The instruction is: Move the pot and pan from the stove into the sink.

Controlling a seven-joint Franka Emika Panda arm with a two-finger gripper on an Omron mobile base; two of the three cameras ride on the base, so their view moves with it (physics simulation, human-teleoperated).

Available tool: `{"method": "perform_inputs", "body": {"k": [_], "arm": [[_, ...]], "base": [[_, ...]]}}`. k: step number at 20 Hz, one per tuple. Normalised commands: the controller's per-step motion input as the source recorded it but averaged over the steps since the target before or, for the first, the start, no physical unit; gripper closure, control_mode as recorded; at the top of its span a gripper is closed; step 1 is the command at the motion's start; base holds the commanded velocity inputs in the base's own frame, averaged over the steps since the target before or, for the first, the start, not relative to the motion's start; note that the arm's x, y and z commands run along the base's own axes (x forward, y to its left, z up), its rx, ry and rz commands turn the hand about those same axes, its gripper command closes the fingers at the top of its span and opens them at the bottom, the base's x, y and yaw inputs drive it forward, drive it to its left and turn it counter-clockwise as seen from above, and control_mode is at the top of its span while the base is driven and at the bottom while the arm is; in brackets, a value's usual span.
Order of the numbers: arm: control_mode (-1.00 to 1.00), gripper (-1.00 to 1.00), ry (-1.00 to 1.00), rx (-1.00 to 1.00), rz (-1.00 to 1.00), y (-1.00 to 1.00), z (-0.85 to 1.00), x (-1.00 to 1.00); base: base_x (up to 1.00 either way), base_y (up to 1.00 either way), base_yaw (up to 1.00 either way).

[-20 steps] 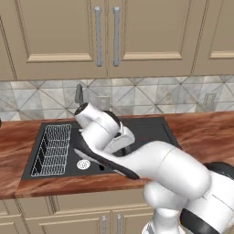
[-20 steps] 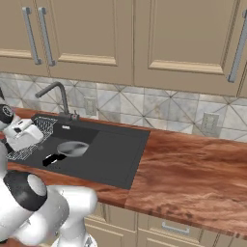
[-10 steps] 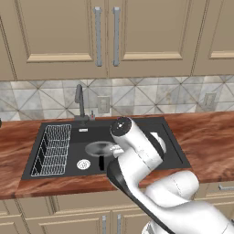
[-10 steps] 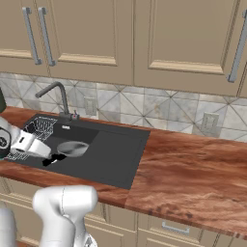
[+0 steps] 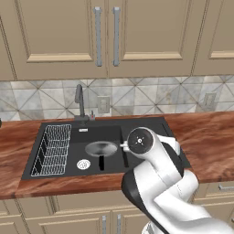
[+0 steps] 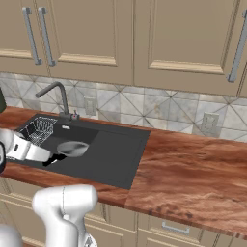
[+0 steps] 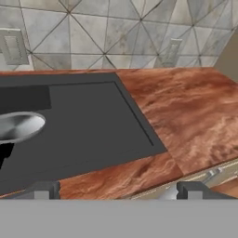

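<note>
Starting at the left of the left base view: wire rack [image 5: 51, 148] standing in the left end of the sink [image 5: 151, 127], round drain [image 5: 82, 164] just beside it, grey faucet [image 5: 80, 101] rising behind at the back rim. Next along, the pan [image 5: 101, 148] resting down inside the black basin near the middle, black handle [image 5: 101, 163] pointing toward the front edge. Same pan from the right base view [image 6: 73, 149], sitting low in the basin just right of the rack. So by the look of it, half the job done: pan delivered, lying free in the sink.

Moving right: white arm bulking over the right half of the basin. Claw [image 7: 116, 191] glimpsed from the hand view, two dark tips well spread at the bottom edge, nothing between them, looking out across the bare right part of the basin and onto the wooden tabletop [image 7: 186, 121]. Pan rim [image 7: 21, 126] off at the left edge there, apart from the tips.

Further right: just reddish tabletop and tiled wall with outlets. No pot and no stove anywhere here, so the pot presumably left to fetch: a trip back to the stove, a grasp, and a second drop into the basin.
</note>
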Motion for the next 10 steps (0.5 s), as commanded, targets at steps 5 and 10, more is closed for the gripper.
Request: {"method": "perform_inputs", "body": {"k": [5,10], "arm": [[-1.00,-1.00,0.00,0.00,0.00,0.00,0.00,0.00],[1.00,-1.00,0.00,0.00,0.00,0.00,-0.02,-0.07]], "base": [[0.00,0.00,0.00],[-0.25,-0.01,0.00]]}}
